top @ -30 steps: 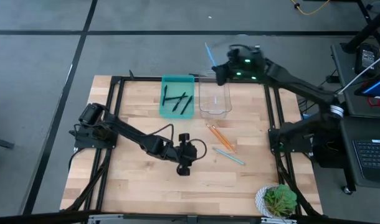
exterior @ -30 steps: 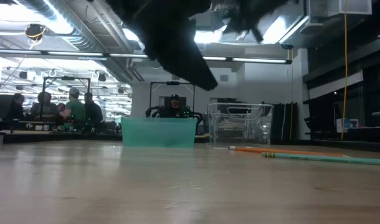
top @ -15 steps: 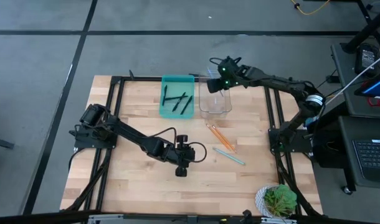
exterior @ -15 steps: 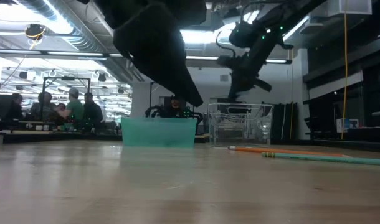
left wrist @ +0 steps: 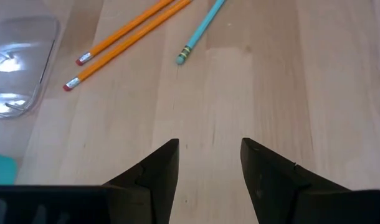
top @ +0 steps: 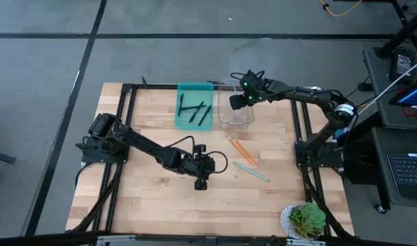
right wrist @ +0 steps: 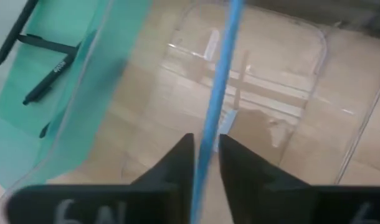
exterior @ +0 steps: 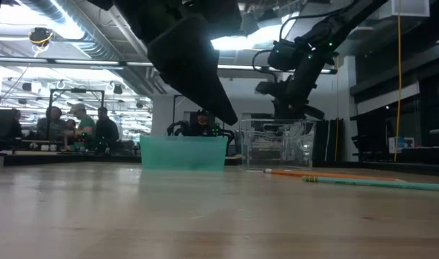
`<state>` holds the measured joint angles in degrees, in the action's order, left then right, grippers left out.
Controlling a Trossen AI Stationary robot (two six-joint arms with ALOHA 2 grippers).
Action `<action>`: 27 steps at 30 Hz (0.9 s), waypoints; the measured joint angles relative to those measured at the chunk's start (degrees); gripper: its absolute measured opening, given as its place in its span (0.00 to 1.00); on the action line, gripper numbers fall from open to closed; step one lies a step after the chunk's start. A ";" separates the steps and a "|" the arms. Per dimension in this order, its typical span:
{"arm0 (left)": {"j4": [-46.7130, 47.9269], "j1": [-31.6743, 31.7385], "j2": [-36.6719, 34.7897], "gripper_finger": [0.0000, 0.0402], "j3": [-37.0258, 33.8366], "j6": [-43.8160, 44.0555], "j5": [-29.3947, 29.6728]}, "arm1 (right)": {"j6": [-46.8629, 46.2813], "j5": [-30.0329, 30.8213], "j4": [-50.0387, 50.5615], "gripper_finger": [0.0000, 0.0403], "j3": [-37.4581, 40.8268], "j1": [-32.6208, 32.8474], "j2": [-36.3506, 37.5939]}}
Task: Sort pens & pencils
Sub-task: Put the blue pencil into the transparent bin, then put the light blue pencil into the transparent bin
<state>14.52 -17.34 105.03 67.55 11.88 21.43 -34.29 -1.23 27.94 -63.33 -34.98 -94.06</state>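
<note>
My right gripper [top: 237,101] [right wrist: 205,165] is opening around a light-blue pencil [right wrist: 221,74] and hangs over the clear container [top: 236,109] [exterior: 277,144]. Beside that container stands the teal tray [top: 195,106] [right wrist: 59,93], with several black pens [top: 195,111] [right wrist: 50,78] lying flat in it. Two orange pencils [top: 241,150] [left wrist: 121,34] and another light-blue pencil [top: 253,171] [left wrist: 202,31] lie flat on the wood, toward the table's near edge from the container. My left gripper [top: 200,183] [left wrist: 209,155] is open above bare table, short of those pencils. My right gripper has the light-blue pencil between its two parting fingers at a stretch of the shaft [right wrist: 202,155]. The fingers hide the end behind them. The rest of the pencil sticks out forward past the fingertips. It is lifted clear, over the clear container's floor.
A potted plant [top: 305,220] sits at the table's near right corner. Black frame rails [top: 123,137] run along the left and right sides. Bare wood [top: 147,198] lies in front of the left arm. People sit in the room beyond the table [exterior: 75,129].
My right gripper has come from beyond the table's far edge toward the near side and down, carrying the light-blue pencil, and now hangs over the clear container. The pencils on the table and the pens in the tray have stayed put.
</note>
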 joint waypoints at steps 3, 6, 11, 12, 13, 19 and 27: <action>-0.02 0.13 0.00 0.41 0.00 0.05 -0.13 | 0.04 0.02 -0.92 0.29 0.36 0.00 0.00; -0.09 0.13 -0.02 0.41 0.00 0.07 -0.16 | 0.48 0.02 -0.97 0.36 0.53 0.00 0.00; -0.11 0.13 -0.02 0.41 0.00 0.15 -0.62 | 6.33 -1.77 -0.87 0.45 -0.89 0.00 0.27; -0.11 0.13 -0.03 0.41 0.00 0.19 -0.97 | 7.53 -2.87 -0.84 0.46 -1.75 0.00 0.76; -0.13 0.13 -0.04 0.41 0.00 0.20 -1.14 | 8.54 -4.08 -0.58 0.46 -2.76 0.00 1.44; -0.13 0.13 -0.04 0.41 0.00 1.57 -1.25 | 16.16 -10.23 5.57 0.46 -10.54 0.00 9.03; -7.62 1.71 -0.04 0.41 0.01 1.61 -5.20 | 22.40 -12.35 22.36 0.44 -16.38 0.80 23.78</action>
<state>6.90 -15.63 104.99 67.56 13.48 16.23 -11.89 -13.58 50.31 -79.72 -34.18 -70.28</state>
